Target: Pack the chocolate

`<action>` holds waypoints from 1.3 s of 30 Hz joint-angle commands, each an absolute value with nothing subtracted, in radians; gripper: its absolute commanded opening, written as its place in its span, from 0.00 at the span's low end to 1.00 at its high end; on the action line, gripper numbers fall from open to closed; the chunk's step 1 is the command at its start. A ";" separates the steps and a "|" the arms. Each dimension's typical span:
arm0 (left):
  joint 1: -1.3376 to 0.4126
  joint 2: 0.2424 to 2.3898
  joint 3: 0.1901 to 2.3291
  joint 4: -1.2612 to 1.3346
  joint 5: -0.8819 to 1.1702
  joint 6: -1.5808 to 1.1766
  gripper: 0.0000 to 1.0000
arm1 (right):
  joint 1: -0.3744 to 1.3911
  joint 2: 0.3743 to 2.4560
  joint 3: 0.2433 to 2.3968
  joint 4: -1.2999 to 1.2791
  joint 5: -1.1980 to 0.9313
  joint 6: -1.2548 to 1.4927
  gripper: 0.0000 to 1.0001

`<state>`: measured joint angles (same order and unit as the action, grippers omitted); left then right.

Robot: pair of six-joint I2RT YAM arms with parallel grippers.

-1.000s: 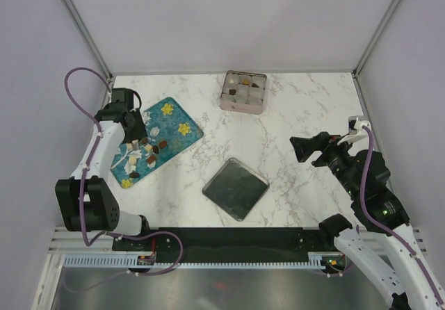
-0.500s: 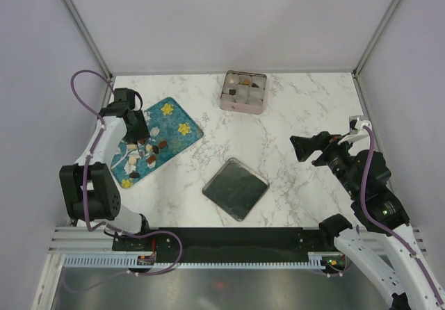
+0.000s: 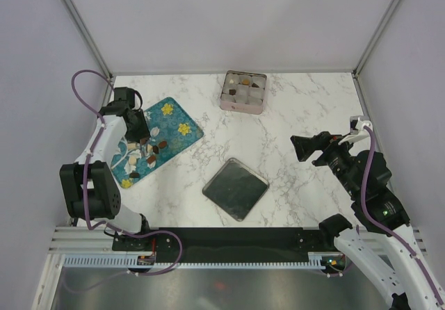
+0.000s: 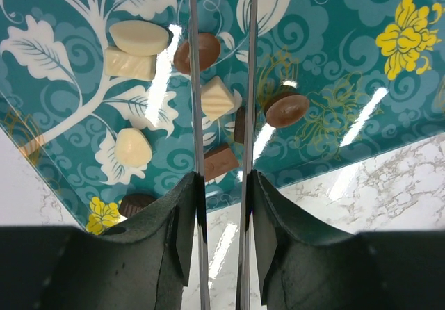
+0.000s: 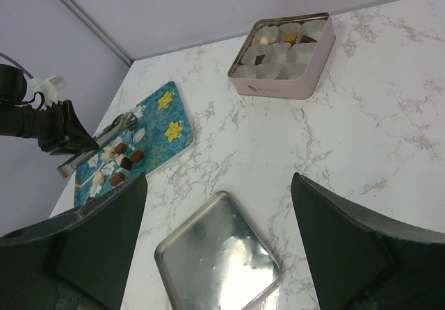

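The chocolate (image 3: 148, 150) lies as several small brown and whitish pieces on a teal flowered tray (image 3: 175, 120) at the left. My left gripper (image 3: 136, 127) hangs over that tray, shut on metal tongs (image 4: 194, 80). In the left wrist view the two tong blades straddle a whitish piece (image 4: 217, 96) and a brown square piece (image 4: 220, 160), with a gap still showing between blades and pieces. A round brown piece (image 4: 286, 110) lies just outside the right blade. My right gripper (image 5: 219, 185) is open and empty, held above the table at the right.
A pink square tin (image 3: 243, 91) with pale paper cups, a few holding pieces, stands at the back centre. Its silver lid (image 3: 235, 188) lies flat on the marble near the front centre. The tray's lower edge (image 4: 306, 174) meets the bare table.
The left arm's lower links swung slightly and its wrist settled over the pieces on the tray. The right arm has not moved.
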<state>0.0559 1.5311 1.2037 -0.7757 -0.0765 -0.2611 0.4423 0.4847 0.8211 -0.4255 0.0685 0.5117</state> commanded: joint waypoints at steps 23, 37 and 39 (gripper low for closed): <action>-0.138 1.474 1.367 -0.795 0.077 -0.271 0.38 | 0.446 0.494 0.825 -0.387 0.074 0.526 0.93; -0.445 1.778 1.862 -0.796 0.046 -0.281 0.38 | 0.446 0.518 0.851 -0.391 0.109 0.500 0.93; -0.478 1.859 1.914 -0.796 0.043 -0.267 0.38 | 0.446 0.525 0.856 -0.391 0.115 0.492 0.93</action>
<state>-0.4377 1.7802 1.8343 -0.8078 0.0505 -0.2760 0.4423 0.5133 0.8215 -0.4191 0.0906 0.5156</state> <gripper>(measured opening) 0.389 0.930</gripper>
